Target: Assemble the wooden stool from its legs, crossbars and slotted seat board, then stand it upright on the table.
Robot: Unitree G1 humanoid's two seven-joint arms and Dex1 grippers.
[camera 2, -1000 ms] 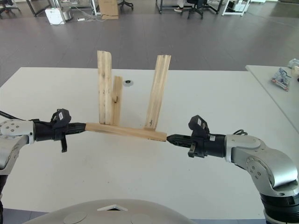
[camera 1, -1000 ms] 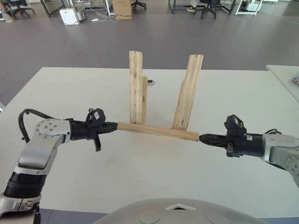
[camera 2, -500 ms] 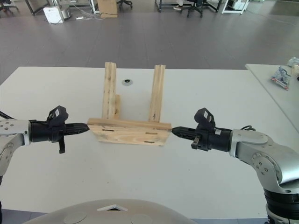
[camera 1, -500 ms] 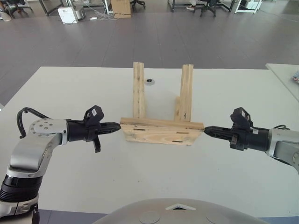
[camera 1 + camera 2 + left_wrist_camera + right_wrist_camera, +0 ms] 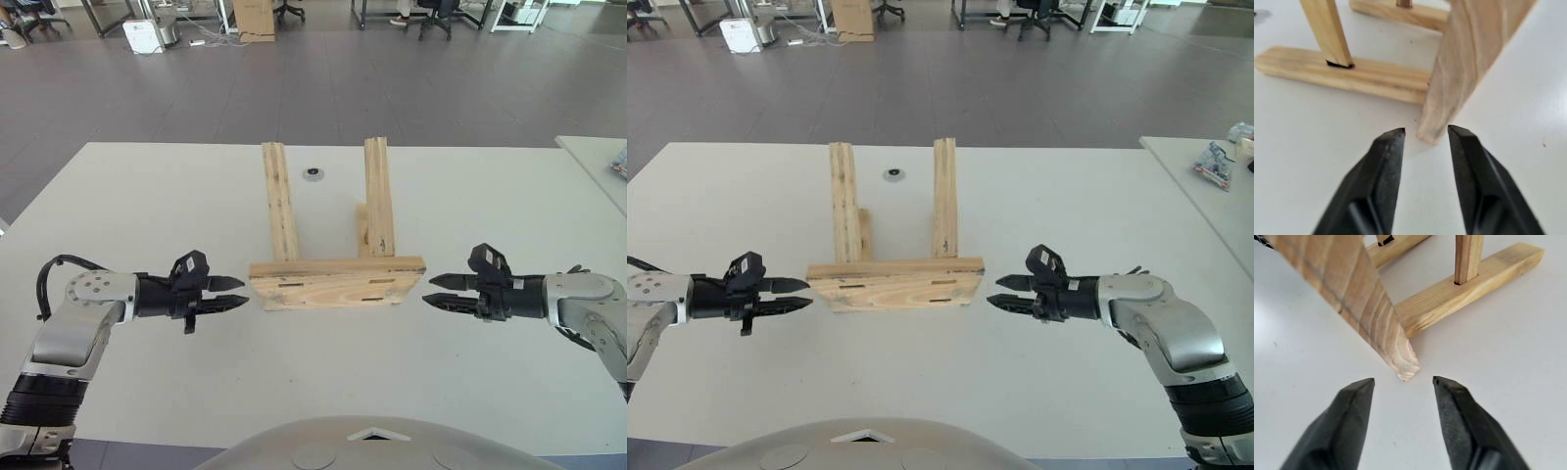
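Your stool (image 5: 333, 245) is together but lying on its side. The seat board (image 5: 333, 284) stands on its long edge between your two hands, and two of the four legs (image 5: 279, 201) run flat along the surface (image 5: 147, 196) with the other two above them, all pointing away from both hands. A short crossbar (image 5: 1327, 29) pokes up out of the leg nearest the left hand. Your left hand (image 5: 243, 292) sits just off one end of the board with its fingers (image 5: 1381, 166) spread apart, holding nothing. In its wrist view the board's bottom corner lines up with the gap but isn't touched. The right hand (image 5: 429, 290) mirrors that at the other end: fingers parted, corner just ahead, no contact. I'd say they're parked at the ends because that's the natural pinch for swinging the whole thing round onto its feet, which hasn't happened yet. Squeeze evenly from both sides or the board will likely skate across the surface. A small round disc (image 5: 313, 174) lies well beyond both hands, between the leg tips.
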